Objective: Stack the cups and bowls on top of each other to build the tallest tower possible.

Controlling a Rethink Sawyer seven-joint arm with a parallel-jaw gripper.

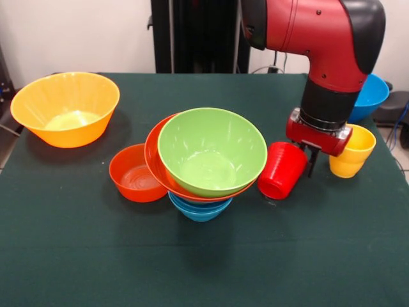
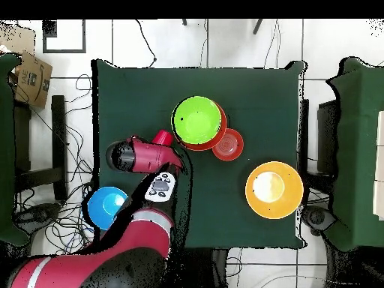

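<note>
The tower stands mid-table: a green bowl (image 1: 212, 150) (image 2: 196, 120) nested in a red-orange bowl (image 1: 155, 160) on a blue bowl (image 1: 199, 208). To its right a red cup (image 1: 281, 170) (image 2: 163, 137) hangs tilted, base toward the table. My gripper (image 1: 304, 164) is shut on its upper rim, with one black finger (image 1: 312, 163) showing outside the cup. A yellow cup (image 1: 350, 152) stands upright just right of the gripper; the arm hides it in the overhead view. A small red-orange bowl (image 1: 135, 173) (image 2: 228, 145) sits against the tower's left. A large orange-yellow bowl (image 1: 64, 109) (image 2: 274, 190) sits far left.
Another blue bowl (image 1: 372, 96) (image 2: 107, 206) rests on the table's back right corner behind the arm. The red arm (image 2: 142, 157) reaches over that side of the green-covered table (image 1: 204, 268). Cables and furniture surround the table.
</note>
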